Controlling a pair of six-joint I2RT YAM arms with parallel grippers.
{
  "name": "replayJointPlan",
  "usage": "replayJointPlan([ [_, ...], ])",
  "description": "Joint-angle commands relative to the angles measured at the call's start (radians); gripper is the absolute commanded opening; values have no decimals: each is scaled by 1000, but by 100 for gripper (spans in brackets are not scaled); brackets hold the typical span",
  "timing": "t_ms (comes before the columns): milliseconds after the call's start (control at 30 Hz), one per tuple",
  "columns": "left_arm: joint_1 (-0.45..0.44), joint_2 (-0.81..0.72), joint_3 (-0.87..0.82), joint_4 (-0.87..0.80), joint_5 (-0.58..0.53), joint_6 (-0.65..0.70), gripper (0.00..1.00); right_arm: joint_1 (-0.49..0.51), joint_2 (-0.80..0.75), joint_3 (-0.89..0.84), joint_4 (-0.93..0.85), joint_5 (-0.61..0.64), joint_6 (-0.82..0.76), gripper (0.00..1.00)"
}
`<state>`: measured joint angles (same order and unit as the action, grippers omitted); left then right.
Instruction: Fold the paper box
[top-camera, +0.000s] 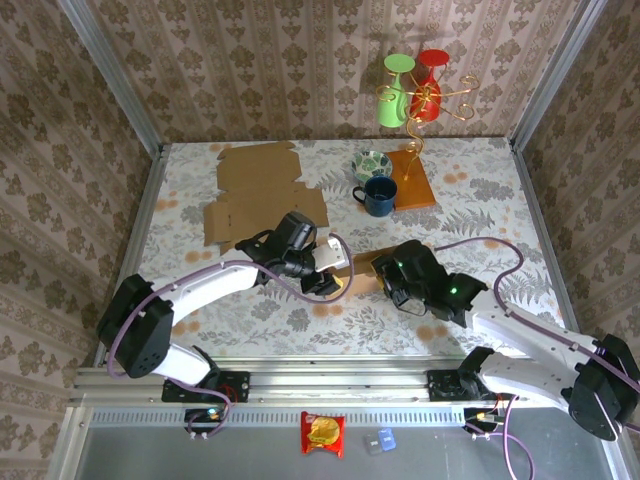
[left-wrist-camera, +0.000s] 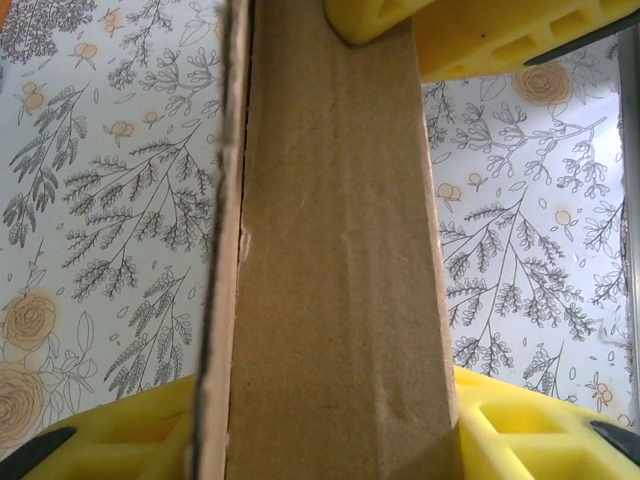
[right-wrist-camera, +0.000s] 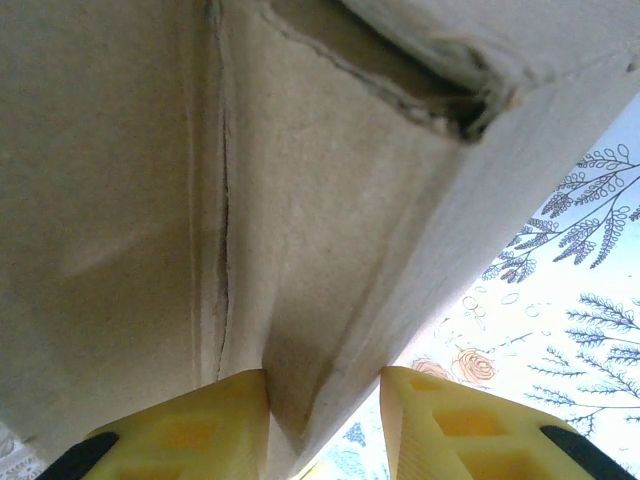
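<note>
The paper box is a brown cardboard piece, partly folded, held just above the table's front middle between both arms. My left gripper grips its left end. In the left wrist view a long cardboard panel fills the whole gap between the yellow fingers of my left gripper. My right gripper is at the box's right end. In the right wrist view a folded corner of the box is just beyond the parted yellow fingertips of my right gripper.
A flat unfolded cardboard sheet lies at the back left. A blue mug, a patterned bowl and a wooden board with a wire stand holding a green and a red cup stand at the back right.
</note>
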<state>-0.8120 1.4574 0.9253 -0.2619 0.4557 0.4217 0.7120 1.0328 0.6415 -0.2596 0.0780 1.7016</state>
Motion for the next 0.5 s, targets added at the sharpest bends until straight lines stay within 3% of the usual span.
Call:
replayJointPlan([
  [0,-7,-22,-22,-62,-3,6,49,5,39,4,-152,12,11,34],
  [233,3,-22,-14,-75,7,5,38,1,-7,81,-188,43,-143,44],
  [467,43,-51,-14,-123,62,54,36,-62,-108,279,-441,60,-838,53],
])
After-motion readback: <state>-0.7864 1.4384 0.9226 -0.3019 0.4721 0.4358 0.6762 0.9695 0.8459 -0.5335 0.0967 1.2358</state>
